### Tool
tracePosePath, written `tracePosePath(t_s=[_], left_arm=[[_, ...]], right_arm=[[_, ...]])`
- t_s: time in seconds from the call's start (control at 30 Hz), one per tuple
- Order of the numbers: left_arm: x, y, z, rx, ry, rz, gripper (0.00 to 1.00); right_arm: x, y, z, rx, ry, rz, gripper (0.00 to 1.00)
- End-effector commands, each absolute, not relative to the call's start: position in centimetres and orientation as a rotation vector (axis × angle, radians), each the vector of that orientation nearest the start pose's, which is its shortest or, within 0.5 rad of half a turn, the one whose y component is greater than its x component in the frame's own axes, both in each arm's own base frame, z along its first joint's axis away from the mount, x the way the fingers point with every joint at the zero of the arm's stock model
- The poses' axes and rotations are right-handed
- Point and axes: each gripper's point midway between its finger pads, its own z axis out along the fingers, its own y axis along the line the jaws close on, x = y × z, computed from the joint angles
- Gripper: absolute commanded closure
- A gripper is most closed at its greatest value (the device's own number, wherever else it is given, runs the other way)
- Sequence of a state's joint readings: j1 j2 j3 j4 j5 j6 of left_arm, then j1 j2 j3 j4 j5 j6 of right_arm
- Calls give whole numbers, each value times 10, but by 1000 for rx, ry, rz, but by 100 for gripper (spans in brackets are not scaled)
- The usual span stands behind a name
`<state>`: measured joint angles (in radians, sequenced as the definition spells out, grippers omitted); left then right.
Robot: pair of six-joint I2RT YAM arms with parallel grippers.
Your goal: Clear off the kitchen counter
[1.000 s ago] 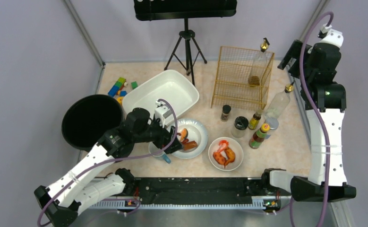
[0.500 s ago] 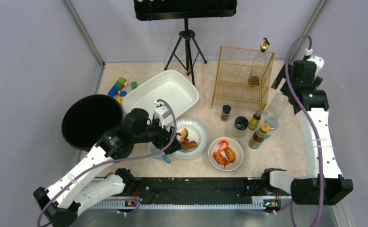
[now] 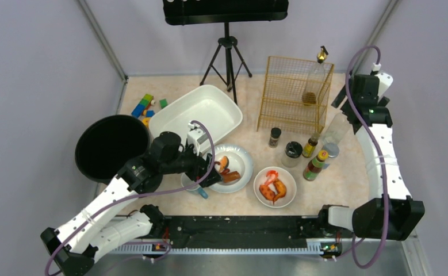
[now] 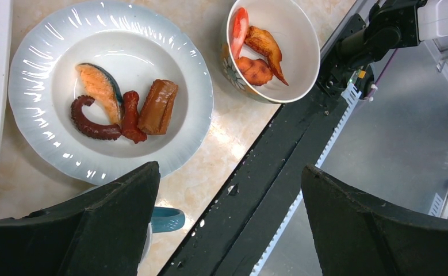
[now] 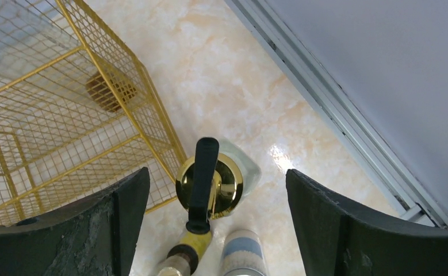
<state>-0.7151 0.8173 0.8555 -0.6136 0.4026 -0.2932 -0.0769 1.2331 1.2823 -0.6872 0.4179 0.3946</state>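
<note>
Left gripper [image 4: 228, 172] wide open, empty, hovering over near rim of plate [image 4: 182, 69]. Right gripper [image 5: 217, 172] wide open, empty, above bottle [image 5: 205, 183] top. Counter [image 3: 348, 178] spreads beneath both arms.

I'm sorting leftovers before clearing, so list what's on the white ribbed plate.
On the plate: a salmon piece, a curled octopus tentacle, a red sausage and a brown roll, side by side. The left gripper covers part of the rim, so anything there is unseen.

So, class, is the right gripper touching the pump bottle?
Apart. Right wrist view: clear gaps separate the pump bottle from the right gripper's open fingers.
</note>
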Motion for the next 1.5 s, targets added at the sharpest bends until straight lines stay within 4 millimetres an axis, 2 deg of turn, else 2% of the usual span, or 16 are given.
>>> tracePosePath(t_s=[0.0,0.33,0.57,0.7,0.8,0.83,0.9,0.97,1.07,1.47], left_arm=[[140,-227,219,716,2140,-994,3],[141,-226,218,716,2142,-990,3],[141,-226,216,713,2148,-983,3],[142,-226,216,712,2149,-982,3],[142,-226,217,712,2147,-982,3],[142,-226,217,710,2148,-981,3],[142,-226,216,712,2152,-980,3],[142,-225,215,710,2155,-977,3],[142,-226,214,710,2158,-976,3],[145,-226,210,708,2178,-962,3]], right_arm=[[354,-90,269,765,1952,-259,15],[359,-88,248,766,1980,-251,32],[358,-86,247,756,1985,-246,52],[357,-88,251,746,1980,-260,71],[355,-90,255,734,1979,-279,97],[354,-92,258,733,1976,-288,100],[352,-93,263,721,1968,-301,100],[351,-95,273,705,1950,-310,100],[349,-98,297,685,1898,-323,100],[343,-99,423,606,1702,-302,100]])
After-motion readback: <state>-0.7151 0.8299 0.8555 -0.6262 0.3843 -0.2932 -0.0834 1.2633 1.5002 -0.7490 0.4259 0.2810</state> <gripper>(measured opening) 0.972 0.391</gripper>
